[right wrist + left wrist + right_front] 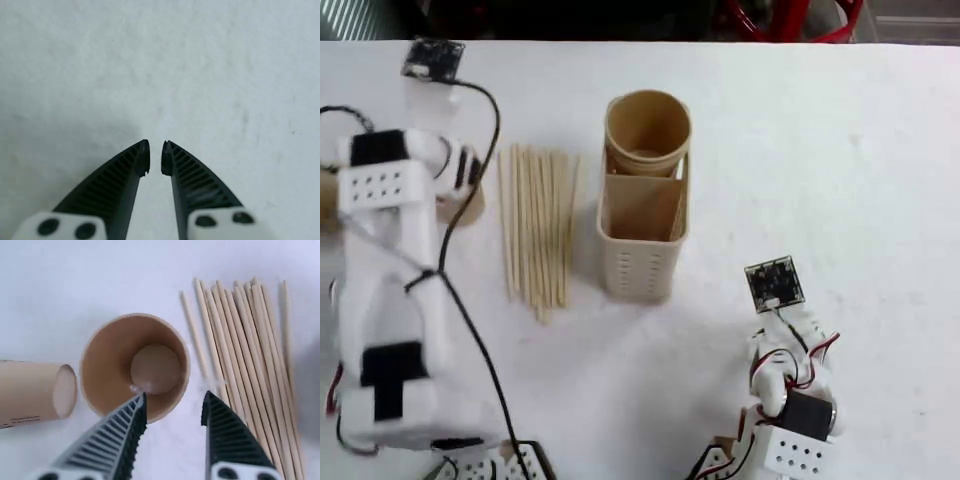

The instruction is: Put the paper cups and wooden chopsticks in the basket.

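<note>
Tan paper cups (107, 357), pale blond wooden chopsticks (535, 230), a beige basket (635, 265) patterned with rows of small holes, a white desk (840, 150); left pincer (173, 405) and right pincer (154, 156) black, ribbed.

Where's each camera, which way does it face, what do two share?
High view: fixed overhead, looking down at white table, beige plastic basket, left arm, right arm.
Left wrist view: on left arm, looking past left hand at upright tan paper cup, wooden chopsticks.
Right wrist view: on right arm, facing bare table past right hand.
Shared: high and left wrist views show chopsticks.
</note>
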Tool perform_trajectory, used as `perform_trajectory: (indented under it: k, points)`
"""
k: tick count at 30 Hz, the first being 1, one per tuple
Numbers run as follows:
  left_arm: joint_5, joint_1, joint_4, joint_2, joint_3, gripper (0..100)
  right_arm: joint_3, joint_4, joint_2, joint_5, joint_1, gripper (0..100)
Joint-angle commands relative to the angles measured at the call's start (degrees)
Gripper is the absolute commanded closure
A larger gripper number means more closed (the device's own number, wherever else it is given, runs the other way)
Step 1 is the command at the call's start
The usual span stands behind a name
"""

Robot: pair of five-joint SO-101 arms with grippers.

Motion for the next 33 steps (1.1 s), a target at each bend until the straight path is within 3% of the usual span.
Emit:
perform_trajectory:
  k: [1,15,20,22,27,33]
  points:
    - [0.88,2.51,1.05,5.05,-6.07,81,0.53,0.22,-0.31,0.35,0.22,94.2]
    - [2.46,1.71,-4.48,13.14,-6.15,82,0.53,0.22,-0.31,0.35,0.22,94.2]
    - [2.37,1.71,-4.48,16.66,-6.59,99,0.53,0.22,-0.31,0.35,0.22,94.2]
    - [2.37,1.71,-4.48,16.92,-6.59,96,0.53,0.22,-0.31,0.35,0.22,94.2]
    - [2.29,2.33,-3.87,11.38,-6.68,98,0.53,0.22,-0.31,0.35,0.22,94.2]
    - [0.44,9.1,5.63,-4.7,-8.53,98,0.53,0.22,-0.31,0.35,0.22,94.2]
